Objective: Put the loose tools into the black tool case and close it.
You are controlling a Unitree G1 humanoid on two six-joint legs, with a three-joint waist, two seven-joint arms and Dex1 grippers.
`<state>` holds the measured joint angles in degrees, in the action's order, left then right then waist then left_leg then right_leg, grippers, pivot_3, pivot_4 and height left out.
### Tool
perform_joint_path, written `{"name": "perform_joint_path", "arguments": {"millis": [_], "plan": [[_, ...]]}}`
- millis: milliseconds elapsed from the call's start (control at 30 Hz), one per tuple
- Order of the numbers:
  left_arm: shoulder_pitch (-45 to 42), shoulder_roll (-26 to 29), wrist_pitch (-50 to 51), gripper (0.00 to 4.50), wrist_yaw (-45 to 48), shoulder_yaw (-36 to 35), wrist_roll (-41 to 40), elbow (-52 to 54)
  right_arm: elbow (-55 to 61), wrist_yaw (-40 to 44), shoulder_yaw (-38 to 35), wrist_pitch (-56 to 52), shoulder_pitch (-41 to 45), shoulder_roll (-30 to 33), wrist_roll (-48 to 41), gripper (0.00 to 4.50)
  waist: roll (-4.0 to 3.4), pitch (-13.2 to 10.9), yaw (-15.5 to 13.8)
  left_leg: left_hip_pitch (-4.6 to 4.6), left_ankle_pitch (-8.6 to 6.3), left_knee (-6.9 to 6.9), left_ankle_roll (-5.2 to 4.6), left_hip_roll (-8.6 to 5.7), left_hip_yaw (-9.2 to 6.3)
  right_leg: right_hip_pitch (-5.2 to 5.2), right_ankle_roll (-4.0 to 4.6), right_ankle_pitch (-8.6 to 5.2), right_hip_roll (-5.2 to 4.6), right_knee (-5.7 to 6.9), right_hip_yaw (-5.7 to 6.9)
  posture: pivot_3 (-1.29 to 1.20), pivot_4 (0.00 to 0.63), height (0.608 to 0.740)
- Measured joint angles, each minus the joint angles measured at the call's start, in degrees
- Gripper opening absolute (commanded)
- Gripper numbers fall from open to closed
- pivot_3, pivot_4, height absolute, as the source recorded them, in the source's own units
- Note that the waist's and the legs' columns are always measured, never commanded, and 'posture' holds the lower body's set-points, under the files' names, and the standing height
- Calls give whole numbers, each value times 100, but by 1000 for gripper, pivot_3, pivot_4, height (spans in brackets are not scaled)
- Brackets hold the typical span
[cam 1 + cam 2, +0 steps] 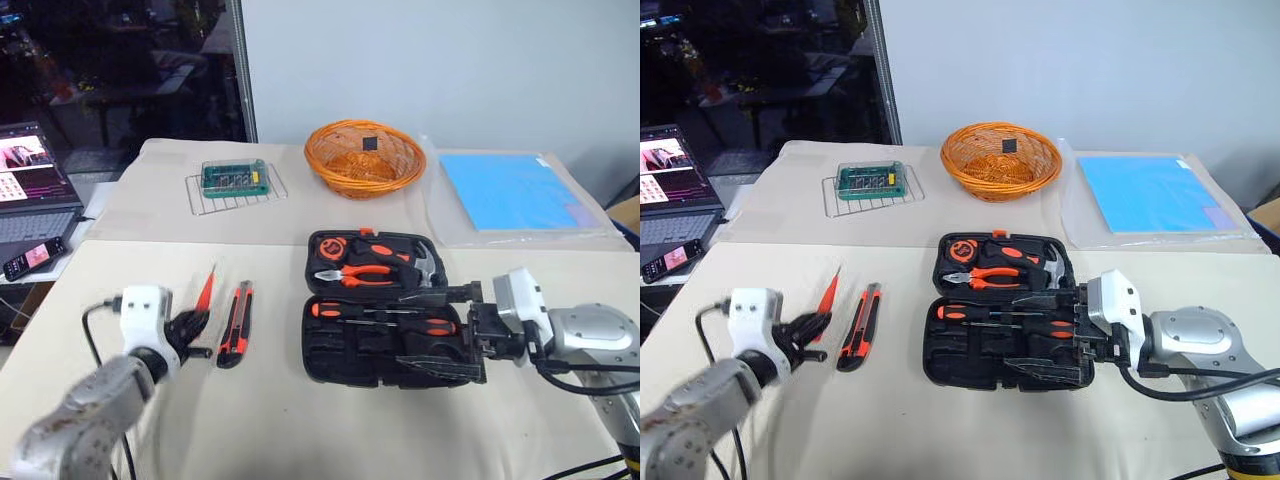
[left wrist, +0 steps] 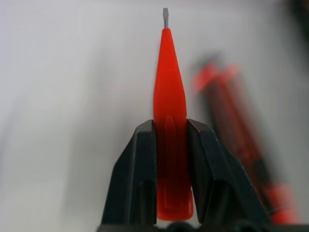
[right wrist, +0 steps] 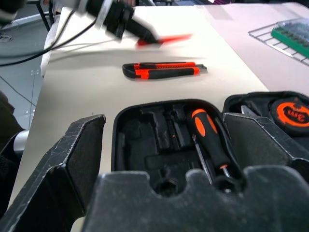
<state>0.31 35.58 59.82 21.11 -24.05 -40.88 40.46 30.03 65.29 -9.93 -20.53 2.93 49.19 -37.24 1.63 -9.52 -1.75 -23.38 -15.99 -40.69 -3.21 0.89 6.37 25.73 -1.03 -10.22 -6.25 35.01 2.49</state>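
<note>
The black tool case (image 1: 345,355) lies open in the middle of the table. Two orange-and-black screwdrivers (image 1: 392,318) lie in its near half; pliers, a hammer and a tape measure fill the far half. My left gripper (image 1: 190,328) is shut on the thin orange screwdriver (image 2: 169,96), whose tip points away from me, left of the case. Just right of it, the red-and-black utility knife (image 1: 236,322) lies on the table. At the case's right edge my right gripper (image 1: 440,330) stands open, its jaws pointing over the near half with nothing between them.
At the back stand an orange wicker basket (image 1: 365,157), a green box on a wire rack (image 1: 235,180) and a blue sheet (image 1: 510,190). A laptop (image 1: 30,190) and a phone (image 1: 30,258) sit off the table's left edge.
</note>
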Motion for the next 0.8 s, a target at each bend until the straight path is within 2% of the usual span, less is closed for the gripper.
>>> {"name": "perform_joint_path", "arguments": {"millis": [67, 133, 167, 200, 233, 300, 400, 633, 800], "plan": [[-557, 891, -427, 432, 1287, 501, -7, -293, 112, -89, -189, -1, -224, 0, -5, 4500, -6, 2, -28, -5, 0, 1, -2, -4, 9, 6, -3, 0, 0, -3, -5, 0, 150, 740], [-973, 1150, -621, 432, 1929, 964, -27, -534, 188, -150, -297, -2, -345, 0, -7, 4500, -9, 3, -38, -7, -1, 2, -19, -5, 17, 7, -8, -1, 1, -8, -11, 0, 150, 740], [-1285, 1239, -768, 432, 2267, 1381, 73, -743, 242, -179, -414, -7, -484, 0, -11, 4500, -8, 2, -40, -7, 18, 1, -59, -5, 18, 5, -8, -1, 2, -7, -12, 0, 150, 740], [-1874, 1285, -939, 432, 2708, 2063, 295, -1076, 344, -213, -625, -26, -733, 8, -15, 4500, -4, 0, -86, -13, 20, 0, -60, -8, 12, 1, -10, -3, 8, -12, -7, 0, 150, 740], [-2167, 1294, -1047, 432, 2924, 2424, 437, -1213, 402, -227, -706, -42, -835, 19, -16, 4500, -4, 0, -105, -16, 21, -2, -62, -9, 13, 0, -10, -3, 10, -11, -7, 0, 150, 740], [-2976, 1214, -1286, 432, 3458, 3419, 875, -1562, 608, -223, -1077, -76, -1263, 50, -16, 4500, -3, 0, -121, -16, 19, -2, -68, -10, 14, -5, -16, -5, 10, -16, -12, 0, 150, 740], [-3637, 801, -1335, 432, 3814, 4469, 1314, -1996, 745, -150, -1560, -90, -1690, 108, -16, 4500, -2, -1, -52, -13, 10, -5, -82, -12, 16, -14, -38, -7, 13, -21, -18, 0, 150, 740], [-4354, 118, -1334, 432, 4069, 5702, 2098, -2840, 663, 156, -2084, -37, -2044, 200, 8, 4500, 4, -5, 14, -6, 10, -13, -84, -11, 5, -22, -82, -30, 19, -13, -18, 0, 150, 740], [-4557, -87, -1200, 432, 4061, 5856, 2385, -3132, 530, 329, -2311, 14, -2170, 210, 18, 4500, 5, -6, 29, 12, 10, -17, -85, -9, -1, -41, -71, -35, 16, -12, -21, 0, 150, 740]]}}
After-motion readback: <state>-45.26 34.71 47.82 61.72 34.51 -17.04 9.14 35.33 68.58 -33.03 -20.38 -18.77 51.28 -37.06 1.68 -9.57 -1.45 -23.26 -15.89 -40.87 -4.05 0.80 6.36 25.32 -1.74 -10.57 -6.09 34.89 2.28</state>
